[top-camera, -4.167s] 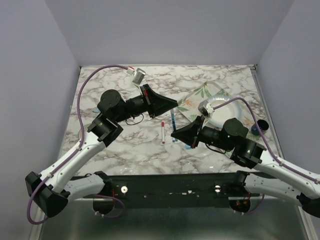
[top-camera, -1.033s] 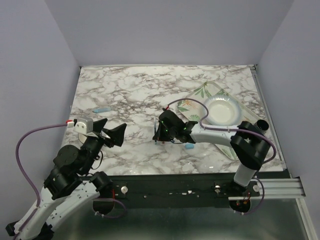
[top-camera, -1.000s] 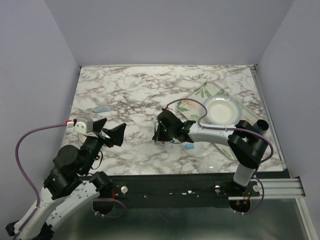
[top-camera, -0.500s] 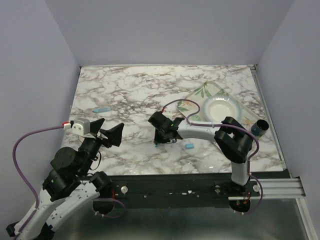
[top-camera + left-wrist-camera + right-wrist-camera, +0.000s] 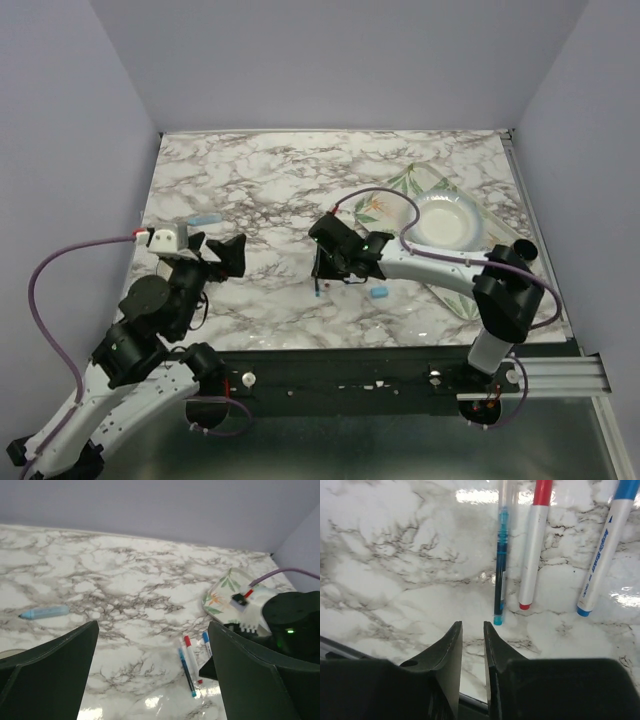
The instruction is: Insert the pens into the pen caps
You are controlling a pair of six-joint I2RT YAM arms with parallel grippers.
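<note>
Three pens (image 5: pixel 532 555) lie side by side on the table (image 5: pixel 395 555), top centre of my right wrist view; right gripper (image 5: pixel 472 627) just below them, slightly parted, empty; left gripper (image 5: pixel 152 630) wide open, empty

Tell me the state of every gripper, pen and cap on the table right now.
left gripper: wide open, empty
right gripper: slightly open, empty
blue-barrel pen: lying flat
red-ended pen: lying flat
blue-ended pen: lying flat
left light blue pen: lying loose, apart from other pens
right light blue cap: lying loose
</note>
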